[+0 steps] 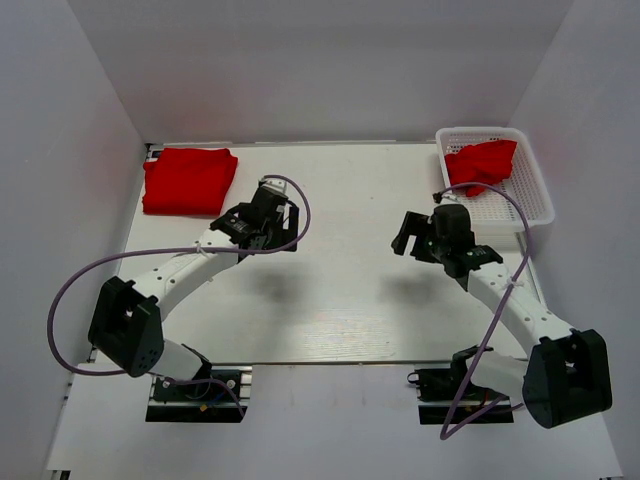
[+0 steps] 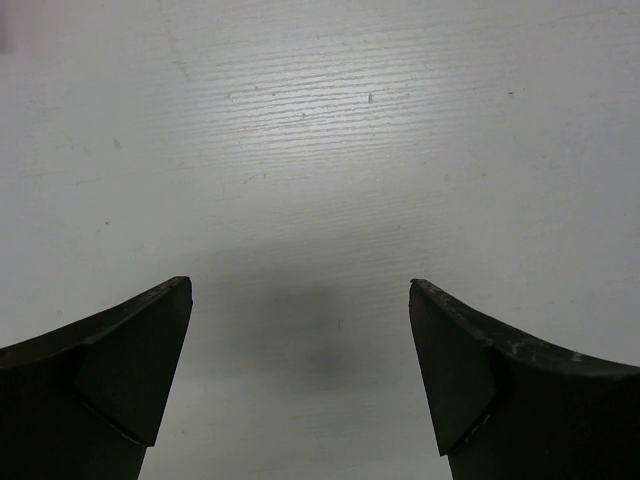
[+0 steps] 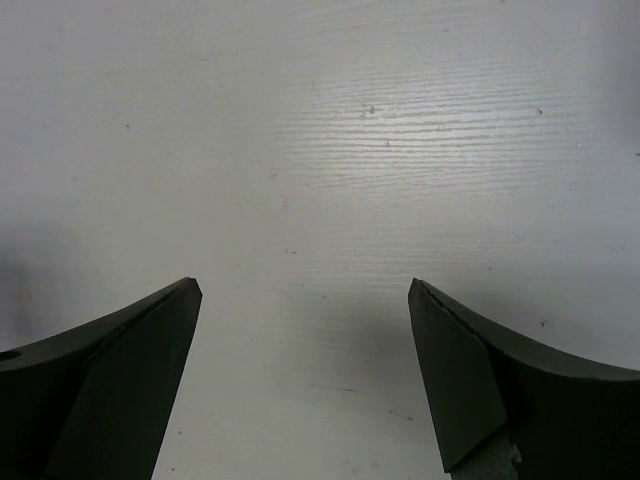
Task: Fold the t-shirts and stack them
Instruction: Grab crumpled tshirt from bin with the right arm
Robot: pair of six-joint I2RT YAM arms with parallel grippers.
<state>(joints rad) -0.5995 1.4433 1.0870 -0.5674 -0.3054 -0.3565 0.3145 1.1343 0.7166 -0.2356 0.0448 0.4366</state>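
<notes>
A folded red t-shirt (image 1: 189, 179) lies at the table's far left corner. A crumpled red t-shirt (image 1: 481, 163) lies in the white basket (image 1: 530, 190) at the far right. My left gripper (image 1: 268, 222) hovers right of the folded shirt, open and empty; its wrist view shows the gripper (image 2: 300, 300) with jaws wide apart over bare white table. My right gripper (image 1: 415, 238) hovers left of the basket, open and empty; its wrist view shows the gripper (image 3: 305, 300) over bare table too.
White walls enclose the table on the left, back and right. The basket stands against the right wall. Purple cables (image 1: 80, 290) loop from both arms near the bases.
</notes>
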